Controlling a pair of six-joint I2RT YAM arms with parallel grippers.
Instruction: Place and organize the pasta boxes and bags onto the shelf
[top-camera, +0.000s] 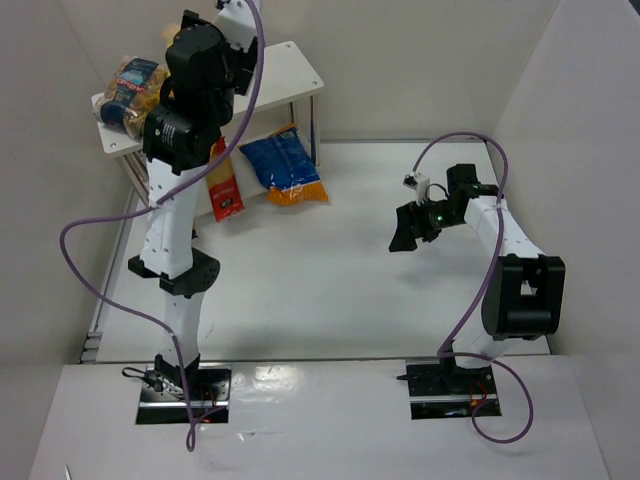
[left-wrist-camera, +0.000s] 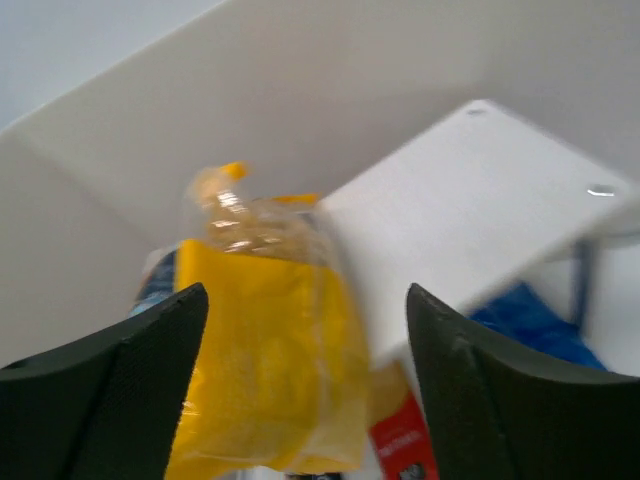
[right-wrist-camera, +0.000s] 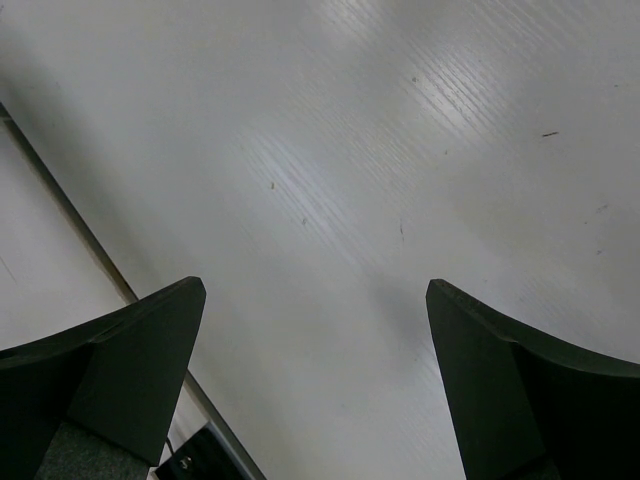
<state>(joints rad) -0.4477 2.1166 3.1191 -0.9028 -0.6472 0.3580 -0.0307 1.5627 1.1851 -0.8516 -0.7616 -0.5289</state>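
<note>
The shelf (top-camera: 290, 68) stands at the back left. The clear bag with dark-blue label (top-camera: 130, 90) lies on the left end of its top board. In the left wrist view the large yellow bag (left-wrist-camera: 260, 340) lies on the top board (left-wrist-camera: 480, 200), beside that clear bag (left-wrist-camera: 155, 285). My left gripper (left-wrist-camera: 305, 330) is opening and letting go of the yellow bag. The blue-and-orange bag (top-camera: 285, 165) and the slim red packet (top-camera: 225, 185) lie at the shelf's foot. My right gripper (top-camera: 410, 230) is open and empty over bare table (right-wrist-camera: 330, 200). The tan box is out of view.
My left arm (top-camera: 190, 90) stands high over the shelf and hides the yellow bag in the top view. White walls close the table at the back and both sides. A metal rail (right-wrist-camera: 90, 240) runs along the table's edge.
</note>
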